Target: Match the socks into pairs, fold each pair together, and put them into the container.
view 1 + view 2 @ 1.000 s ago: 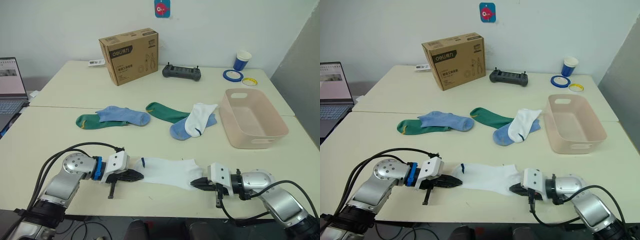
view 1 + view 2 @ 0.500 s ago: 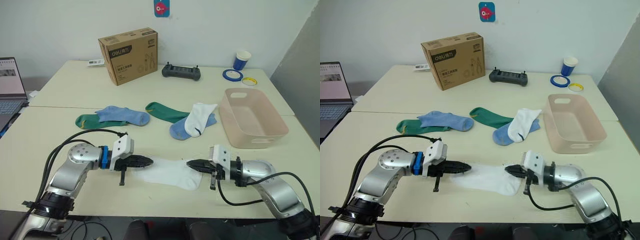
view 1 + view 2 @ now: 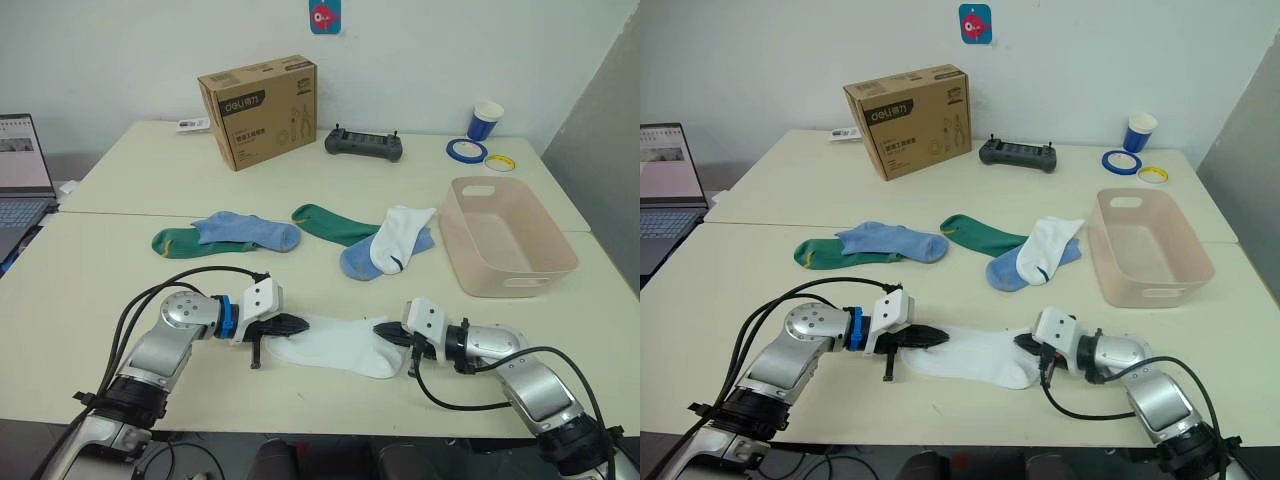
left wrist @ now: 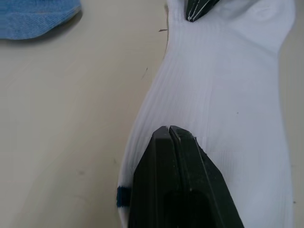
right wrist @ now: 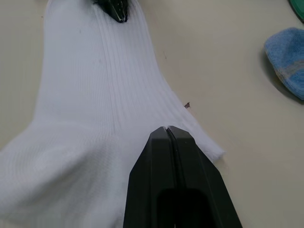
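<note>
Soft, limp white ribbed ankle sock [image 3: 340,343] on table: L gripper [image 3: 300,323] & R gripper [image 3: 381,331] each closed over an end, holding nothing; light, floppy, best held by edges.

**Cream tables and what lies on them**

Two cream-topped tables [image 3: 90,290] stand edge to edge. The near one carries a flat white sock [image 3: 340,345], a dark green sock [image 3: 175,241] under a light blue sock [image 3: 250,231], another green sock [image 3: 325,223], a white sock [image 3: 400,236] over a blue one [image 3: 355,262], and a pale pink plastic basin [image 3: 508,240]. The far one holds a brown cardboard box [image 3: 260,110], a black controller [image 3: 364,144], tape rolls [image 3: 466,151] and a blue paper cup [image 3: 485,120].
</note>
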`<state>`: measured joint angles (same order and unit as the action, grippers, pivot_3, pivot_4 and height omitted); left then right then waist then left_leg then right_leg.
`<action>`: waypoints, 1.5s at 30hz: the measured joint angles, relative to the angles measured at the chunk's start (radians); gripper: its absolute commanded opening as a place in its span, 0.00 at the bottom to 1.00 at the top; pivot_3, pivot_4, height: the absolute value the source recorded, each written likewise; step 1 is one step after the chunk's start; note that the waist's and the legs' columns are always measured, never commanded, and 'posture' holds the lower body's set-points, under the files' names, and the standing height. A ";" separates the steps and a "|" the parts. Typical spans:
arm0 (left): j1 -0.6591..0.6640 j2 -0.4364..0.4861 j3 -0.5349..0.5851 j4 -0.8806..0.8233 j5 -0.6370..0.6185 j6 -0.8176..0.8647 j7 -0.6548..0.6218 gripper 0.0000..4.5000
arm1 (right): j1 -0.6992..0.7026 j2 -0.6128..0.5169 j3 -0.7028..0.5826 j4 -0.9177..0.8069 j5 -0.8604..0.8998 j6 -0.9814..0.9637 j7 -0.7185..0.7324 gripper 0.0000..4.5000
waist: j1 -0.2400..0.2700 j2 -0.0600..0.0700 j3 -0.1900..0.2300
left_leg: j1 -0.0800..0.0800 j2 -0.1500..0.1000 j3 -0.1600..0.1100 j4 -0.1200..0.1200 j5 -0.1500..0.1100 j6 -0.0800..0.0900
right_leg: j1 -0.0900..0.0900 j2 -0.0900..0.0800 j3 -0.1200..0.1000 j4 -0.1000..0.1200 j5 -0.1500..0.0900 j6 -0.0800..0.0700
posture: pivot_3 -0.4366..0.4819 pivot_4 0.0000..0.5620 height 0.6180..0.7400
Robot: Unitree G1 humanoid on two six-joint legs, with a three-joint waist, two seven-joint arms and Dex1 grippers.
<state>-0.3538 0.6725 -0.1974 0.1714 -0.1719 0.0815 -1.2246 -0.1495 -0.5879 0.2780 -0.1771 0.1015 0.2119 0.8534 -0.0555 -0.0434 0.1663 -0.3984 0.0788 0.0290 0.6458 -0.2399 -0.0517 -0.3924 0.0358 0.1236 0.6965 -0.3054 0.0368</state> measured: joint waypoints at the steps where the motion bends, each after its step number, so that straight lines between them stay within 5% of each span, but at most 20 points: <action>1: 0.000 0.002 0.005 0.004 0.000 0.000 0.002 0.00 | 0.009 -0.008 -0.012 0.000 0.001 -0.006 0.003 0.01 | 0.000 0.000 0.000 | 0.001 0.000 0.000 0.000 0.000 0.000 | 0.001 0.000 0.000 0.000 0.000 0.000 | 0.48 0.27 1.00; 12: 0.012 -0.019 0.091 -0.006 -0.097 0.030 0.023 0.00 | 0.033 0.018 -0.119 -0.073 0.122 0.035 0.000 0.01 | 0.001 0.001 0.001 | -0.001 0.000 -0.001 0.000 0.000 0.000 | 0.000 0.000 -0.001 0.000 0.000 0.000 | 0.48 0.27 1.00; 15: 0.000 -0.022 0.168 -0.004 -0.135 0.049 0.070 0.12 | 0.031 0.022 -0.213 -0.092 0.141 0.038 -0.060 0.20 | 0.001 0.001 0.001 | 0.000 0.000 -0.001 0.000 0.000 0.000 | 0.000 0.000 -0.001 0.000 0.000 0.000 | 0.48 0.27 1.00; 24: 0.065 -0.087 0.352 0.108 -0.124 0.014 0.352 0.76 | 0.133 0.042 -0.296 -0.011 0.065 -0.016 -0.215 0.90 | 0.000 0.001 0.001 | 0.000 0.000 -0.001 -0.001 0.000 0.000 | 0.000 -0.001 0.000 -0.001 0.000 0.000 | 0.48 0.27 1.00; 26: 0.089 -0.093 0.363 0.127 -0.109 -0.002 0.401 0.90 | 0.140 0.052 -0.297 0.007 0.051 -0.024 -0.236 1.00 | -0.002 0.001 0.001 | 0.000 0.000 0.000 -0.001 0.000 0.000 | 0.000 -0.001 0.000 0.000 0.000 0.000 | 0.48 0.27 1.00; 28: 0.100 -0.097 0.365 0.129 -0.105 -0.011 0.426 0.99 | 0.139 0.063 -0.297 0.007 0.042 -0.031 -0.250 1.00 | -0.001 0.001 0.001 | 0.000 0.000 -0.001 -0.001 0.000 0.000 | 0.000 -0.001 -0.001 0.000 0.000 0.001 | 0.48 0.27 1.00; 45: 0.108 -0.107 0.344 0.040 -0.110 -0.014 0.393 0.99 | 0.071 0.090 -0.252 0.000 -0.003 -0.020 -0.267 1.00 | -0.001 0.001 0.002 | 0.000 0.000 0.000 -0.001 0.000 0.000 | 0.001 -0.001 -0.001 0.000 0.000 0.001 | 0.48 0.27 1.00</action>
<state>-0.2459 0.5655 0.1463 0.2114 -0.2816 0.0678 -0.8317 -0.0789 -0.4980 0.0256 -0.1767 0.0982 0.1924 0.5863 -0.0564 -0.0421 0.1678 -0.3986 0.0785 0.0288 0.6452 -0.2398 -0.0522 -0.3917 0.0347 0.1231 0.6961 -0.3050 0.0376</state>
